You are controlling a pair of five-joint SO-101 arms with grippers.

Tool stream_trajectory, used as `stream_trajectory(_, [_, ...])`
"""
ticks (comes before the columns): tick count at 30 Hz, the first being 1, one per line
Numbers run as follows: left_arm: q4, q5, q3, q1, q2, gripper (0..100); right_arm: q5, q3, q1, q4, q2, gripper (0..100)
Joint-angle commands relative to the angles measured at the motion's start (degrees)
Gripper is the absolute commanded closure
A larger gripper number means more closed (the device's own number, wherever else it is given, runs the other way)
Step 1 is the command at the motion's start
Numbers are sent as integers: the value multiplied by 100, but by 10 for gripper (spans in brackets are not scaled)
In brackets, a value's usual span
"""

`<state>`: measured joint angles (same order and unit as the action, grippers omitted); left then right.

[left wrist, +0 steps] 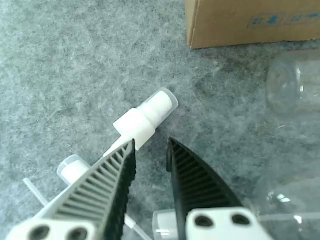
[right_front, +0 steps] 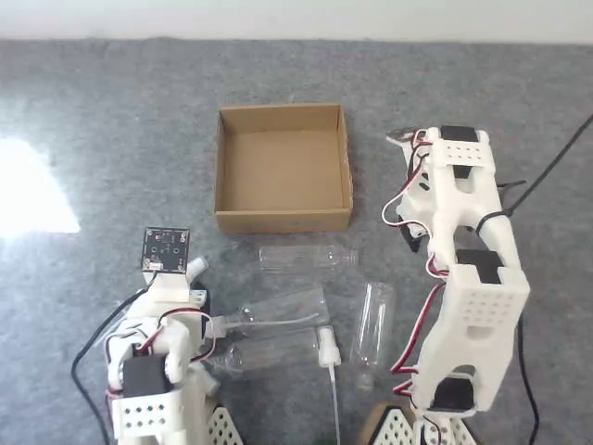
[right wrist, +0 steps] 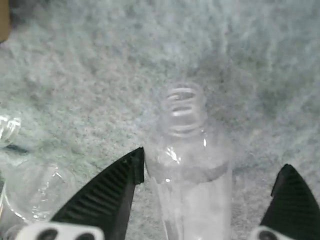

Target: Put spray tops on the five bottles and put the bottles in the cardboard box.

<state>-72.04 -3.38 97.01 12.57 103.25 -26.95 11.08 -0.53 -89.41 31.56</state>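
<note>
The left gripper (left wrist: 151, 141) is open only a narrow slot and holds nothing. The spray top (left wrist: 145, 120) lies on the grey mat (left wrist: 75, 60) right at its jaw tips. The collar is under or against one tip, and I cannot tell which. Its long axis slants across the line of the jaws. In the high view the nozzle aims at about one o'clock, toward the cardboard box (right_front: 283, 221). This arm is clearly the nearer one to the spray top, and it probably needs wider jaws and a slight turn to square up.

Farther out, at three o'clock of the box, the right gripper (right wrist: 214, 159) is spread wide. It straddles a clear bottle (right wrist: 187, 150) lying lengthwise between its jaws, with the open threaded neck pointing away.
</note>
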Motion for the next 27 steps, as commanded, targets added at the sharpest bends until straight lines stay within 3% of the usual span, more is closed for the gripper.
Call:
stream_trajectory(1, [-26, 70, -48, -9, 97, 902, -281, 308, -57, 57, -75, 625])
stream_trajectory(27, [-26, 70, -48, -9, 97, 902, -440, 325, -312, 233, 224, 626])
